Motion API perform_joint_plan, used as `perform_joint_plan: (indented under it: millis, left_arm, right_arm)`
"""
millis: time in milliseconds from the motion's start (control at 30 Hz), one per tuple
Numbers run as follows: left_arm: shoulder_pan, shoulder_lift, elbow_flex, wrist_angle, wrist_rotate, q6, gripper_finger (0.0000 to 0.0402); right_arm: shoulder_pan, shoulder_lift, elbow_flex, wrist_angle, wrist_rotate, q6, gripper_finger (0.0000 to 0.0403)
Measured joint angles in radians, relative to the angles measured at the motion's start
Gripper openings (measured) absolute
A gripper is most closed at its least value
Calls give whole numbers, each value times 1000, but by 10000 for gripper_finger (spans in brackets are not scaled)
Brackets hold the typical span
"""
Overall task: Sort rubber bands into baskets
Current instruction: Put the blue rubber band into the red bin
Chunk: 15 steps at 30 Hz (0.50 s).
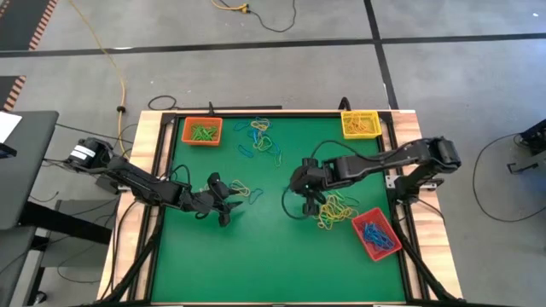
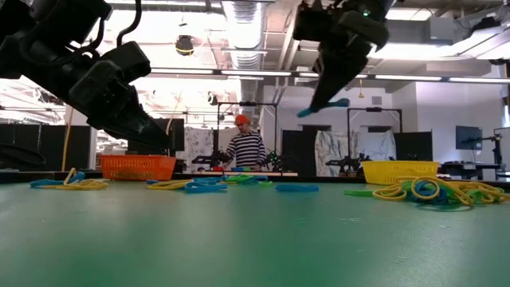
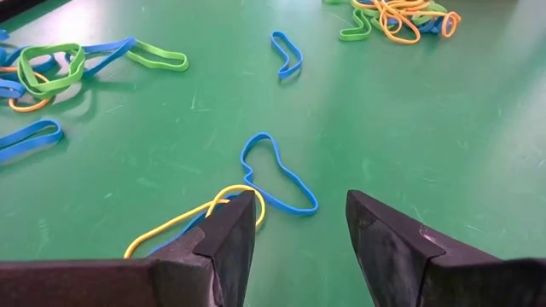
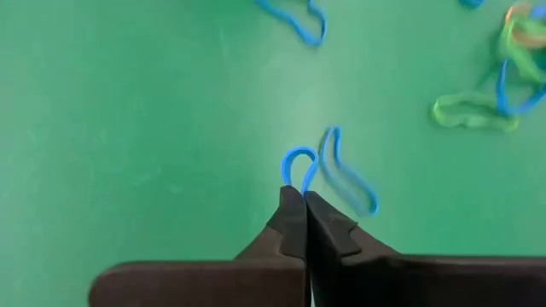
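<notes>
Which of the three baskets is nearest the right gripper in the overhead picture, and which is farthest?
From the right gripper:
1. Red basket, nearest, at the table's right front.
2. Yellow basket, at the back right corner.
3. Orange basket, farthest, at the back left.

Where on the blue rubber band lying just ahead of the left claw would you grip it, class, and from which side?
Take the blue rubber band by one strand, coming straight down from above. It lies flat on the green table, so no side approach gets under it, and its two strands lie well apart. The left claw is open just short of it; mind the yellow band beside it.
</notes>
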Motion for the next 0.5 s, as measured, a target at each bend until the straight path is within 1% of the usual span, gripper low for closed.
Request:
perform_joint_plan:
  millis: [100,233,500]
  left_arm:
    - [0,0,0,0,0,-1,174]
    - [0,0,0,0,0,-2,174]
    - [0,0,0,0,0,-2,174]
  right_arm:
    - [35,0,0,-88,30,57,19]
    - [103,0,0,-228,43,166,13]
    - [303,0,0,-470,46,494,12]
